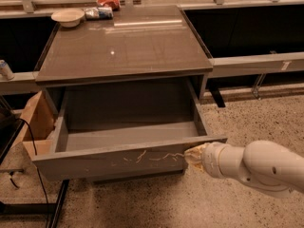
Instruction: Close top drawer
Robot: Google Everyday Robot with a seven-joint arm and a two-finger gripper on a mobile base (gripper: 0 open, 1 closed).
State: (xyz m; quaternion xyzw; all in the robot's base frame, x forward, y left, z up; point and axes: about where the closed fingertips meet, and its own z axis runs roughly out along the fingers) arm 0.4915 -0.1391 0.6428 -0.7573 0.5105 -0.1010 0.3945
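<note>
Camera view gives you the whole job in the lower half of the frame. At the left edge, a cardboard box (35,122) stands just beside the cabinet, clear of the drawer's path as far as you can see. Moving to the centre, the top drawer (114,163) is pulled well out from under the table (123,46), its inside bare and its scratched front panel facing the bottom of the frame. Its long axis runs left to right across the picture, so its travel is straight up the frame, into the dark opening under the table.

At the right end of that front panel, near the scratch marks and just under the drawer's right corner, you see the hand (192,155), touching the panel or very close to it. The white arm (256,167) reaches in from the lower right. You cannot tell how far open the hand is, and nothing shows in its hold.

So the drawer lies up and to the left of the hand, and contact is well off centre. In my judgement, pushing from that right end could skew the drawer on its runners; aim the push squarely up the frame rather than leftwards along the panel.
</note>
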